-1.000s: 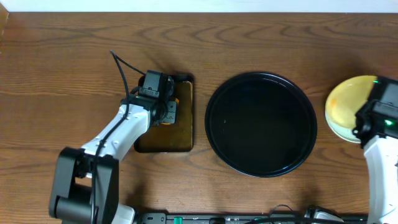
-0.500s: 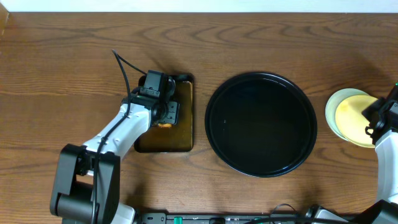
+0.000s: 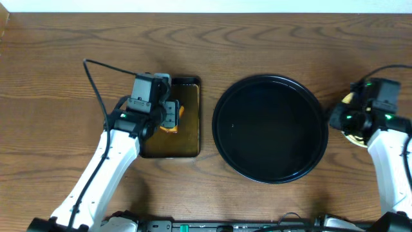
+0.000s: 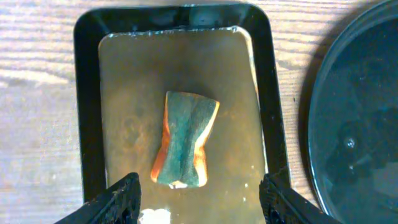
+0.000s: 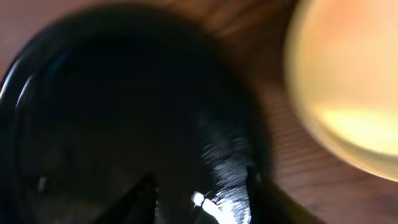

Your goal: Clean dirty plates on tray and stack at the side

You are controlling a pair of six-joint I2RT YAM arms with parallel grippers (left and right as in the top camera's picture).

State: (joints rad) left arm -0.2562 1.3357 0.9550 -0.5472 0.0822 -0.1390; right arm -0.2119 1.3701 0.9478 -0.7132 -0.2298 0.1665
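The round black tray (image 3: 270, 78) lies bare in the middle of the table; it also shows as tray (image 4: 357, 124) and, blurred, as tray (image 5: 112, 87). To its right on the wood sits a pale yellow plate (image 5: 348, 93), in the overhead view mostly hidden under my right arm, only a sliver of plate (image 3: 348, 100) showing. My right gripper (image 5: 200, 193) is open and holds nothing; it hangs over the tray's right rim, beside the plate. My left gripper (image 4: 200, 199) is open above a green-and-orange sponge (image 4: 185, 139).
The sponge lies in brownish liquid inside a small rectangular dark tray (image 4: 87, 93), left of the round tray. Bare wood tabletop (image 3: 71, 77) surrounds both. A black cable (image 3: 96, 74) arcs from the left arm.
Both grippers have opened. The left one let go of the sponge and rose straight up. The right one released the yellow plate and swung left toward the round tray's rim.
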